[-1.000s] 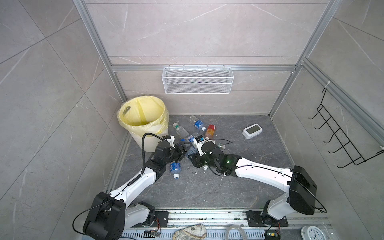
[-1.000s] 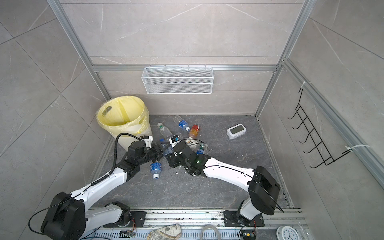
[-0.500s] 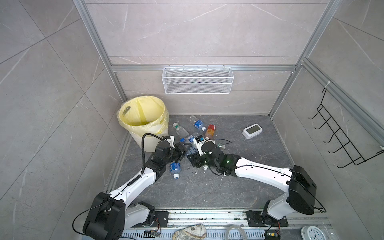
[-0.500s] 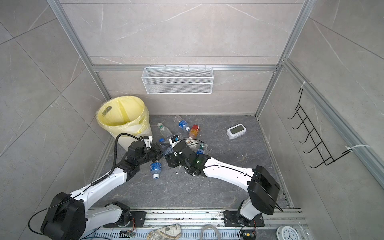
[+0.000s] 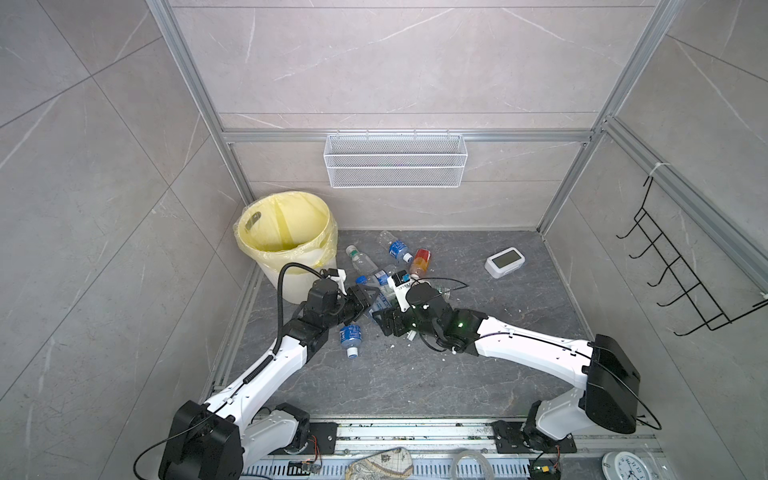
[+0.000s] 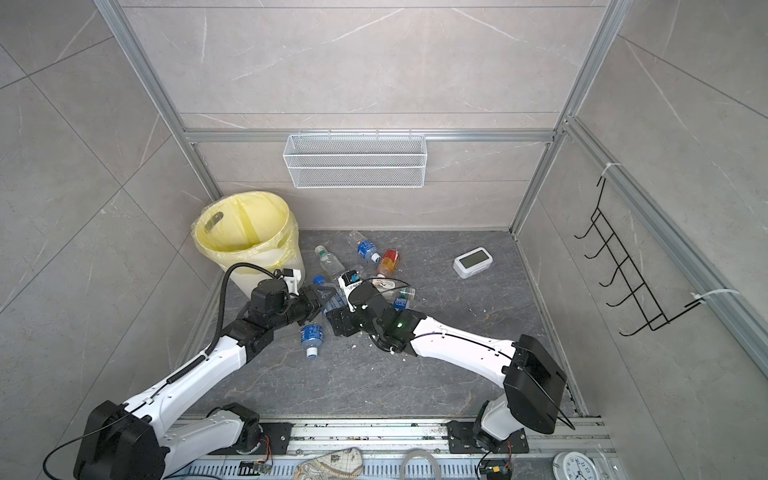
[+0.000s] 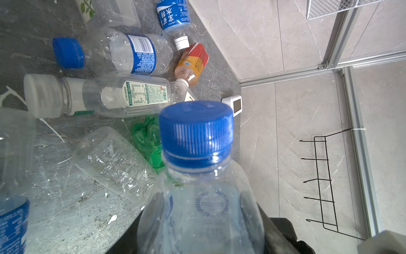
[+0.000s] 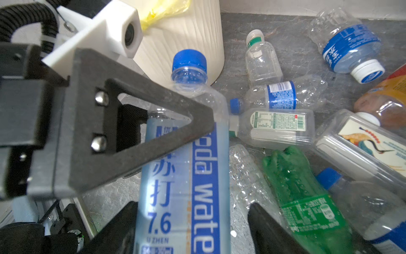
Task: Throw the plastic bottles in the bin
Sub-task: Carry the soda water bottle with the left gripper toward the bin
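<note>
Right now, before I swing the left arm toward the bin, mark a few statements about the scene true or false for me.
1. The left pincer is shut on the blue-capped soda water bottle. True.
2. The right pincer clamps that bottle tight. False: its jaws stand apart, with a gap showing on one side of the bottle.
3. The bin lies tipped on its side. False: it stands upright in the back left corner.
4. An orange-red bottle lies on the floor at the far edge of the pile. True.
5. The white clock sits on the floor, apart from the bottles. True.
</note>
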Motion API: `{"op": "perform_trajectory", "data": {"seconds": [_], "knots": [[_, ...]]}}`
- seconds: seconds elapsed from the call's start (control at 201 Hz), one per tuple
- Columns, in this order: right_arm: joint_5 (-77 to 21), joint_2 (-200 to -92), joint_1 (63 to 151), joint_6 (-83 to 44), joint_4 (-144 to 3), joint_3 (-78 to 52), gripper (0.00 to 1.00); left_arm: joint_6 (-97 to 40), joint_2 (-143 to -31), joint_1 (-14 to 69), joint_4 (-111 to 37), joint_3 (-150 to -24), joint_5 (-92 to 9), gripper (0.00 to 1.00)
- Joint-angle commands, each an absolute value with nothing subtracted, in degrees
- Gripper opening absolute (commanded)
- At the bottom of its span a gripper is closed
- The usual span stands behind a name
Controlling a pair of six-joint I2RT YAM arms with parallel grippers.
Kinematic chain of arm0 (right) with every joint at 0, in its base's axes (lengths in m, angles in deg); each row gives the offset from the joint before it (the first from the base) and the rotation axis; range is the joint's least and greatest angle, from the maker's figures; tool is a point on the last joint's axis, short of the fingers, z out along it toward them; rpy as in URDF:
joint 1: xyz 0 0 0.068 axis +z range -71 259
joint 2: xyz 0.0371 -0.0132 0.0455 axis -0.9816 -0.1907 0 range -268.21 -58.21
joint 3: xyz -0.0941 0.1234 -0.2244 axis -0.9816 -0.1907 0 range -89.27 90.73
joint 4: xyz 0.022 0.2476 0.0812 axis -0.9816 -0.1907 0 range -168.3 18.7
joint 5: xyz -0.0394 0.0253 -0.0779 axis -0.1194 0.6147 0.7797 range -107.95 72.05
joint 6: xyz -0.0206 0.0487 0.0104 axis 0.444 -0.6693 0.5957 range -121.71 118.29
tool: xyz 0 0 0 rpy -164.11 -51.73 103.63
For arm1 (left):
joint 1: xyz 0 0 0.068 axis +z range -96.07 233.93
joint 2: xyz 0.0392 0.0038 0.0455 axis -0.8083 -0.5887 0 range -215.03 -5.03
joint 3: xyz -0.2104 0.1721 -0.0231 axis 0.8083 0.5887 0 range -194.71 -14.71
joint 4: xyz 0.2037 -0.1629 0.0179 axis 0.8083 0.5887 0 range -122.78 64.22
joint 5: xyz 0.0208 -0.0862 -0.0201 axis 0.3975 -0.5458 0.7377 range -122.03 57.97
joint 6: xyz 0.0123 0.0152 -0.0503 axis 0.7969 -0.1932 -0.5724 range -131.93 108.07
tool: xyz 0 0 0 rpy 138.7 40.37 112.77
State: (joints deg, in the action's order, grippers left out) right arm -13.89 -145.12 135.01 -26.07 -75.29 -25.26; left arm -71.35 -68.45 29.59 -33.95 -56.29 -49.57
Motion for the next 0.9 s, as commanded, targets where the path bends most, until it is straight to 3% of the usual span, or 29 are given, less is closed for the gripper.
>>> {"op": "perform_trajectory", "data": {"seconds": [0.0, 0.174, 0.562, 0.891], "knots": [[-12.59, -142.48, 134.88, -24.83, -76.42, -26.14, 0.84, -65.58, -65.77, 30.72, -29.11, -62.43, -47.21, 0.5], [-12.43, -141.44, 134.9, -24.39, -75.97, -25.04, 0.99, -60.04, -64.89, 31.66, -21.61, -69.55, -44.75, 0.5], [-14.66, -142.34, 134.98, -23.08, -75.17, -14.03, 0.99, -44.89, -67.0, 34.91, -5.17, -95.41, -33.37, 0.5], [-16.35, -143.28, 135.06, -22.1, -76.55, -7.21, 0.99, -35.01, -68.62, 36.2, -2.44, -112.46, -22.71, 0.5]]}}
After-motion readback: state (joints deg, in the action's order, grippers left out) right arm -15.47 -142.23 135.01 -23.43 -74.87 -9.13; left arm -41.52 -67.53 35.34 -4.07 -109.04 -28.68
